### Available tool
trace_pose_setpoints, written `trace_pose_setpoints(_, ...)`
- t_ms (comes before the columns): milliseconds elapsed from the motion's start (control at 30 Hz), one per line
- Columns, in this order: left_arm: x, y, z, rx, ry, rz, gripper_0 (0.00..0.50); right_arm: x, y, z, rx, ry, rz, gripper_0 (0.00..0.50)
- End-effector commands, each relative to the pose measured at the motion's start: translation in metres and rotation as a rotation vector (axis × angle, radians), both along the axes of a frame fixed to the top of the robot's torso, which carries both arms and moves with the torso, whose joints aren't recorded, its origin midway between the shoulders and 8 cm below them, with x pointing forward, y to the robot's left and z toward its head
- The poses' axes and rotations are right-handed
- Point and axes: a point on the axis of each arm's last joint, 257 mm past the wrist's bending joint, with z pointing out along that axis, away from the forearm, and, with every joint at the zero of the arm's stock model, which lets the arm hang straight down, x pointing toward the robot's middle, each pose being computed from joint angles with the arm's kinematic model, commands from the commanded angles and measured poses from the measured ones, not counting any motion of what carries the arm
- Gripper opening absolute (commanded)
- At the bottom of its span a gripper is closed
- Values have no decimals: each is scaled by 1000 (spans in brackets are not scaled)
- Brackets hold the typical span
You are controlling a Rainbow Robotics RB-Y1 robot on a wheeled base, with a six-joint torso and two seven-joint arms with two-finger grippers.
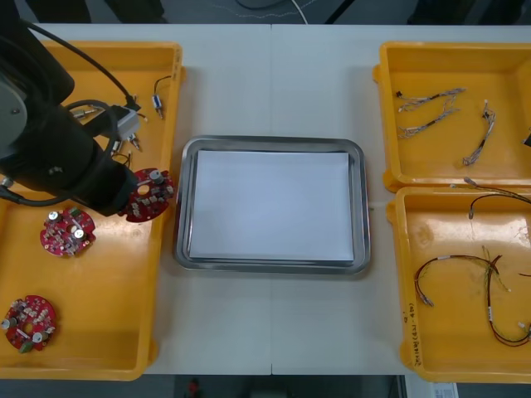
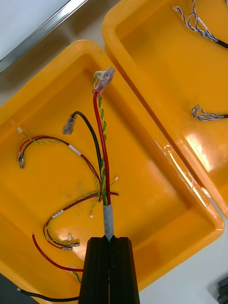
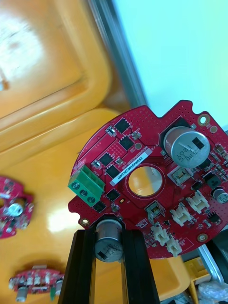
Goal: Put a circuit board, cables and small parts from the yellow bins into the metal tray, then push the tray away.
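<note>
My left gripper (image 1: 133,192) is shut on a round red circuit board (image 1: 151,194) and holds it over the inner edge of the near left yellow bin (image 1: 124,348), beside the metal tray (image 1: 270,143). In the left wrist view its fingers (image 3: 83,256) clamp a silver capacitor on the board (image 3: 142,142), with the tray's rim (image 3: 114,61) just beyond. My right gripper (image 2: 110,240) is shut on the grey-taped end of a red, black and yellow cable bundle (image 2: 102,142), lifted above the near right bin (image 2: 42,142).
Two more red boards (image 1: 66,230) (image 1: 29,319) lie in the near left bin. The far left bin (image 1: 170,58) holds small metal parts (image 1: 156,101). Twisted blue and white cables (image 1: 427,112) lie in the far right bin (image 1: 390,108), red and yellow cables (image 1: 465,274) in the near right one.
</note>
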Motion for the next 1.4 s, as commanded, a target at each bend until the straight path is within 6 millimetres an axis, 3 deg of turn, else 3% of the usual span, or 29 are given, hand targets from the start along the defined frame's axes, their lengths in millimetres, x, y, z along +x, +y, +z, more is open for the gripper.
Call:
trace_pose_setpoints(33,6,-44,14,-3,-54,-74,0,-1,14,2,16,-7,12,0)
trace_pose_setpoints(233,8,-77,5,9,-68,-123,0,-2,14,2,17,-7,13,0)
trace_pose_setpoints(500,16,-108,-26,-18,-33,-155,0,-1,14,2,14,-9,12,0)
trace_pose_setpoints(967,32,-113,-67,12,-28,-147,0,0,13,3,12,-13,7,0)
trace_pose_setpoints(1400,42,-111,-87,18,-24,-126,0,-1,16,3,19,-8,18,0)
